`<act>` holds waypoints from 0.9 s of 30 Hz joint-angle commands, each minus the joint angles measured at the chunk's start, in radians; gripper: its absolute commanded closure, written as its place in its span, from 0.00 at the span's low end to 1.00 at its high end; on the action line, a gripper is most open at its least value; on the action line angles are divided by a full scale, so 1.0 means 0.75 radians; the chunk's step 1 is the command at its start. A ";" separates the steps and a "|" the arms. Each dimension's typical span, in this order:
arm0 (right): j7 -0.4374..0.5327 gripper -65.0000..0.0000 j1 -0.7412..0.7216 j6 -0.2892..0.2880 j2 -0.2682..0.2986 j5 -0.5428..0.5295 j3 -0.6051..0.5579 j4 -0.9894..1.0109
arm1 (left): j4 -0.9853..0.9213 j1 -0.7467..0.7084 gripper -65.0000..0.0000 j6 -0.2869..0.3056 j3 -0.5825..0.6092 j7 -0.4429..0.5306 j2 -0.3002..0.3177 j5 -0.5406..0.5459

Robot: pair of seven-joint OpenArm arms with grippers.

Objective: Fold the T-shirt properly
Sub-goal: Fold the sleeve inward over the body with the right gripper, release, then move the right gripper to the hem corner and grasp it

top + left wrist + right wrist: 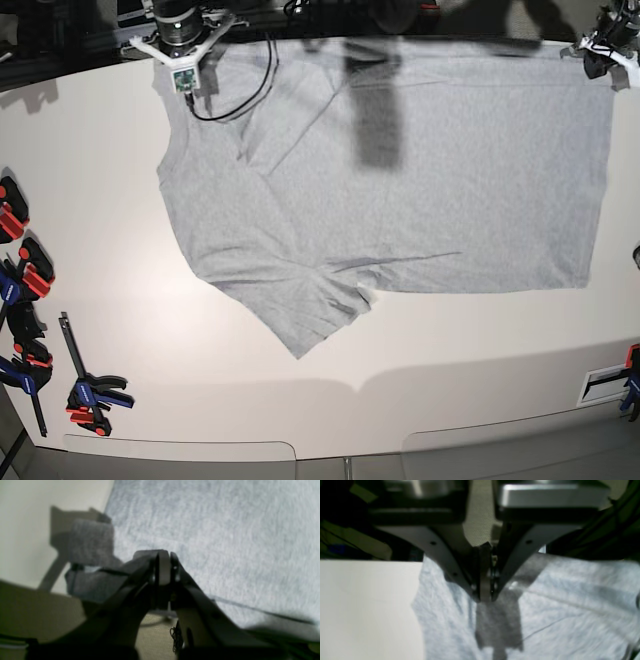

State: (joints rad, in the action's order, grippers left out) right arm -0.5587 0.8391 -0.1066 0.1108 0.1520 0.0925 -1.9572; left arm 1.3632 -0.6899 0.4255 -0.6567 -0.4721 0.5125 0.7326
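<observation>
White work table under overhead light

A wide white table (470, 350) fills the base view, its surface smooth and matte, with soft shadows falling across the near part and a darker shadow along the far edge. Several red, blue and black clamps (88, 392) lie along the view's left side, and another clamp (630, 385) shows at the right edge beside a small white label (604, 382). Beyond the far edge the background is dark and cluttered, too dim to make out.
</observation>
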 commanded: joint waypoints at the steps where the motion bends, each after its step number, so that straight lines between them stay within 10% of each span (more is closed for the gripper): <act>1: 0.010 1.00 0.011 0.007 0.004 -0.001 0.018 -0.021 | 0.010 -0.012 1.00 -0.005 -0.015 0.011 0.023 0.015; 18: 0.061 1.00 0.008 0.013 0.003 -0.142 0.033 -0.269 | 0.221 -0.004 1.00 -0.005 -0.015 0.060 0.023 0.070; 27: 0.087 1.00 -0.107 0.013 0.003 -0.038 0.033 -0.418 | 0.397 0.008 1.00 -0.005 -0.016 0.489 0.023 -0.071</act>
State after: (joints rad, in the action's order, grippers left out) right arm -0.5198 0.7540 -0.1036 0.1112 0.1257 0.1139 -2.2528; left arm 1.6455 -0.6834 0.4213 -0.6567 -0.1287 0.5125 0.6670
